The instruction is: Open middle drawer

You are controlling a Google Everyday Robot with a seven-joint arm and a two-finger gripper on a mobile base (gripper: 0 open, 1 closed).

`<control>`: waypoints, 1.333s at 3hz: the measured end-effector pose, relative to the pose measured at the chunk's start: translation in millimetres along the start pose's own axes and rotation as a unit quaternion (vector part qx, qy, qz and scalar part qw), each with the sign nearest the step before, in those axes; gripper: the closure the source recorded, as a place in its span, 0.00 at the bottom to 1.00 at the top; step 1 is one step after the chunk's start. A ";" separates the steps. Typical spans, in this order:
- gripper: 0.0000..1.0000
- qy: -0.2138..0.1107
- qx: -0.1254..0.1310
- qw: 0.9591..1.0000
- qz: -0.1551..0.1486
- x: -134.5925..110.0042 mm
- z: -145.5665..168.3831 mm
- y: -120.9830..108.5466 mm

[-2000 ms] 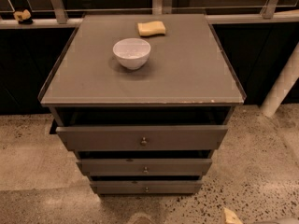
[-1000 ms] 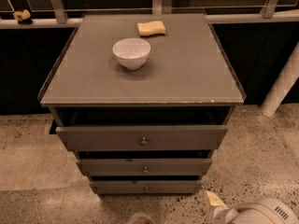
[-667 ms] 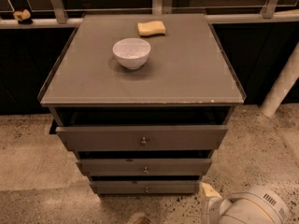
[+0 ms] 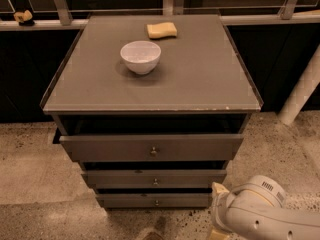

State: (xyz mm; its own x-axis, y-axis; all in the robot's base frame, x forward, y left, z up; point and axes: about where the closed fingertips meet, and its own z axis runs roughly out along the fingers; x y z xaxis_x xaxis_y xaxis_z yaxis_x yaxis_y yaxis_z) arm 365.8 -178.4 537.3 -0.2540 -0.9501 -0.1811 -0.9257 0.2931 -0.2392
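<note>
The grey-brown cabinet has three drawer fronts, one above the other. The middle drawer (image 4: 190,178) is the second one, a shallow flat front with a small round metal knob (image 4: 155,182) at its centre. It stands slightly out from the cabinet, less than the top drawer (image 4: 200,147) above it. The bottom drawer (image 4: 180,200) is the lowest front. My gripper (image 4: 219,191) comes in from the lower right on a white arm (image 4: 260,209). It sits low, just right of the bottom drawer's right end and below the middle drawer's right corner, touching neither.
On the cabinet top (image 4: 200,79) stand a white bowl (image 4: 140,56) and, behind it, a yellow sponge (image 4: 161,30). A white post (image 4: 302,86) leans at the right. A dark railing wall runs behind. The speckled floor (image 4: 30,184) lies left and in front.
My arm and gripper have come into view from the lower right and moved left and down towards the drawers' right side. The drawers, bowl and sponge have not moved.
</note>
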 end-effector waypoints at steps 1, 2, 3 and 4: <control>0.00 0.001 -0.020 0.999 0.039 5.0 27.6 -14.6; 0.00 0.001 -0.020 0.999 0.039 5.0 27.6 -14.6; 0.00 0.000 -0.028 0.999 0.034 5.4 47.2 -13.8; 0.00 -0.009 -0.044 0.999 0.006 -7.5 84.3 -10.4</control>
State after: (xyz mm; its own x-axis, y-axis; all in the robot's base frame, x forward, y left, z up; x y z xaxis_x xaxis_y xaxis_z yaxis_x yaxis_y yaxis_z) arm 401.0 -165.3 460.6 -0.2617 -0.9440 -0.2008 -0.9435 0.2940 -0.1525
